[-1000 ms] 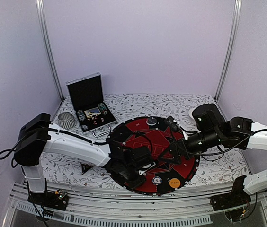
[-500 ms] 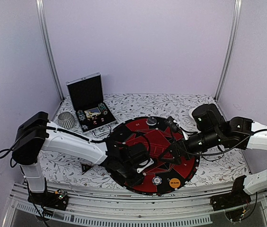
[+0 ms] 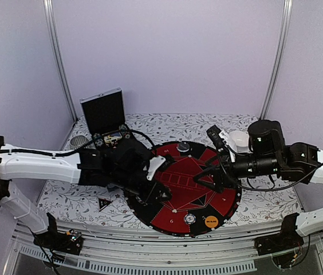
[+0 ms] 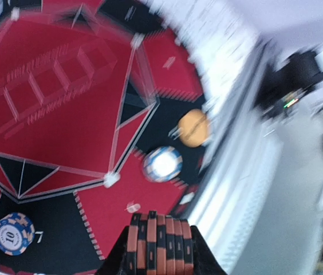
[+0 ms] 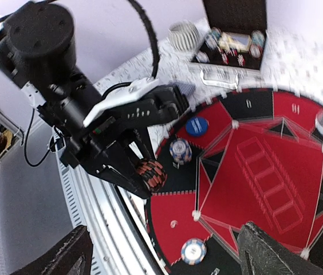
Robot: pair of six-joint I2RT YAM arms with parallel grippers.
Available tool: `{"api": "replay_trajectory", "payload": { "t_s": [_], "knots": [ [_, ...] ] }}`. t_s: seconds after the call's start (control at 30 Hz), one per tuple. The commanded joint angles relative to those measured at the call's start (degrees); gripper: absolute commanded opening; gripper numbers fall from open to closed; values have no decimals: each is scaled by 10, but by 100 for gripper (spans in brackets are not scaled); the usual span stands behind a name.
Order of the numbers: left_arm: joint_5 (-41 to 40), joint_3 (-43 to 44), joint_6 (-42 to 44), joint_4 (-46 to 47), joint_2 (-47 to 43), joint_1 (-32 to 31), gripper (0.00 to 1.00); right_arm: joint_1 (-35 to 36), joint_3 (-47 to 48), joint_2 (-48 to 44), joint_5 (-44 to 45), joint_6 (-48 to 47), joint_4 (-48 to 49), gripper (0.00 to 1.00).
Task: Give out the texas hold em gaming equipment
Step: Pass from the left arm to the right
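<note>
Over the round red-and-black mat (image 3: 180,201): left claw (image 5: 146,173) clenched at the near-left rim, right claw (image 5: 164,238) spread wide, empty. In the left claw, raised off the mat: stack of orange-and-black striped chips (image 4: 158,243). Near edge: orange blind button (image 4: 193,128) beside blue-white chip (image 4: 162,164).

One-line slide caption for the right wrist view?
Left gripper holds a stack of orange-and-black striped poker chips over the rim of the round red-and-black mat.

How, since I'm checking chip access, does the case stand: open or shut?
Open: the case has its lid upright; chips show inside.
</note>
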Motion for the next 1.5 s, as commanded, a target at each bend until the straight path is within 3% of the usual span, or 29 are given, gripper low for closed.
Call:
{"api": "replay_trajectory", "payload": {
  "t_s": [0.0,0.13,0.23,0.37,0.8,1.1,1.3,1.47],
  "knots": [
    [69,-42,-115,133,-120,23,0,55,-35,-34,42,-171,199,89],
    [57,-72,-205,181,-177,36,0,91,-42,5,57,-344,312,88],
    [32,-107,-290,238,-214,44,0,120,-4,71,81,-445,314,90],
    [-2,-139,-355,279,-242,46,0,131,39,141,88,-511,306,91],
    [0,-158,-389,322,-249,45,0,128,108,239,111,-450,315,79],
    [1,-160,-385,326,-254,45,0,102,113,252,94,-396,315,63],
    [3,-162,-384,326,-253,45,0,98,108,246,82,-387,313,61],
    [5,-160,-380,327,-250,46,0,95,106,243,72,-388,311,41]
  ]
}}
